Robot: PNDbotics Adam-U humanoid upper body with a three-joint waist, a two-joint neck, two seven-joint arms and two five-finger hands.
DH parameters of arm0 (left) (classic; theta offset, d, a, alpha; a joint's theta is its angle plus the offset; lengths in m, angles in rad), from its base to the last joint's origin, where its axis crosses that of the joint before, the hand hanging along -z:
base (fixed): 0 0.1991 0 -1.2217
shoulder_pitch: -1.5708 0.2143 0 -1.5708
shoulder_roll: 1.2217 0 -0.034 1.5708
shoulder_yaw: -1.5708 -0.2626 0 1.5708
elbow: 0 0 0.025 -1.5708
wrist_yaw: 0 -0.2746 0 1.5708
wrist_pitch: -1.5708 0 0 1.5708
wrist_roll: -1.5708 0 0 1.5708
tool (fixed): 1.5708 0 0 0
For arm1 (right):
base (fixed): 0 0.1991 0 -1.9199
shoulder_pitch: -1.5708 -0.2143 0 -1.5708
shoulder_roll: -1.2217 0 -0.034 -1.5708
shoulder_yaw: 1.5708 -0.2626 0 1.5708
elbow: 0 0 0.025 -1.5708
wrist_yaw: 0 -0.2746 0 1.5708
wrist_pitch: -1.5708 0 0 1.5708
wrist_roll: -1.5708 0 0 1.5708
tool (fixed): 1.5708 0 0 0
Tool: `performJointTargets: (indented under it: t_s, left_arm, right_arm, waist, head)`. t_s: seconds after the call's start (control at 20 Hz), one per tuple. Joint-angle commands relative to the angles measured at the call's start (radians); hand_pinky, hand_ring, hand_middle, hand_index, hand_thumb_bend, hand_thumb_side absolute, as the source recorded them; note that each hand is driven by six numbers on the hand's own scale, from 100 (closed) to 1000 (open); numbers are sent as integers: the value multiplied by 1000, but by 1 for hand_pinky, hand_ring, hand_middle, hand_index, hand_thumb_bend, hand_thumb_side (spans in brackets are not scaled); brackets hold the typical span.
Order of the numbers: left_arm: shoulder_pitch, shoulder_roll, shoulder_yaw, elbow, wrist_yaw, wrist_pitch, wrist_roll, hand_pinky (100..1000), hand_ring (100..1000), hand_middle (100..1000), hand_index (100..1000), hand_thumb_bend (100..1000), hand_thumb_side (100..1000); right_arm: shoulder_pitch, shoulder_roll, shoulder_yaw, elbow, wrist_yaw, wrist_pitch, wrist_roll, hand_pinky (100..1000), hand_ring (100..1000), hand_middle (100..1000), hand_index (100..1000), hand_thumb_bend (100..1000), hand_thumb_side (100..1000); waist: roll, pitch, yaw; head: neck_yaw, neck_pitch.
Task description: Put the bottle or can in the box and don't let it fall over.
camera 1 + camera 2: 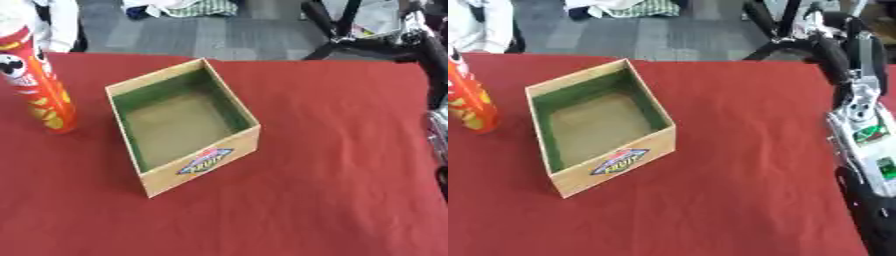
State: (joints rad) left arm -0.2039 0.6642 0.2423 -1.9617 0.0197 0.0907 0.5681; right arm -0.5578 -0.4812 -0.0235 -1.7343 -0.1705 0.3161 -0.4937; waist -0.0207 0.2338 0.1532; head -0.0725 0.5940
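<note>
A tall red and orange snack can (39, 85) stands upright on the red tablecloth at the far left, its top cut off by the picture's edge. To its right sits an open wooden box (199, 161) with green inner walls and a bare floor, a colourful label on its front wall; nothing lies inside it. My right arm (864, 130) comes up the right edge in the right eye view, silver with green stickers. Its black hand (874, 220) shows partly in the upper right corner, far from the can and the box. My left hand shows in neither view.
The red tablecloth (315, 190) stretches wide to the right of and in front of the box. Beyond the table's far edge are grey floor, black stand legs (337, 30) and a person in white (52, 25) at the upper left.
</note>
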Motion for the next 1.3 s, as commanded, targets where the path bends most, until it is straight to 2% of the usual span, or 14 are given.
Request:
performJointTargets:
  t_s: [0.05,0.3,0.55,0.85,1.3]
  left_arm:
    - [-32,130,-3,11,-53,50,-31,855,808,782,754,952,365]
    - [-96,256,-31,93,-77,118,-122,863,812,785,764,954,377]
    - [-185,344,-73,251,-80,166,-229,870,815,791,772,955,383]
    - [-299,381,-143,416,-57,164,-356,882,826,806,785,965,397]
    - [-431,389,-236,573,-74,142,-547,895,841,816,807,972,438]
  right_arm:
    - [-9,-34,-1,-7,7,0,5,554,747,773,722,175,557]
    - [-9,-34,3,-6,10,2,9,554,747,773,722,175,556]
    - [-11,-34,8,-4,13,4,15,554,747,773,723,176,554]
    - [-14,-30,14,-3,15,6,22,554,747,773,723,177,553]
    - [-18,-29,22,-1,16,9,29,554,746,773,723,178,553]
  waist:
    - [5,-26,4]
    - [7,-36,8]
    - [7,-45,5]
    - [7,-51,-2]
    - [9,-53,-8]
  head:
    - [22,0]
    - [55,-1]
    - [72,3]
    - [82,8]
    - [68,3]
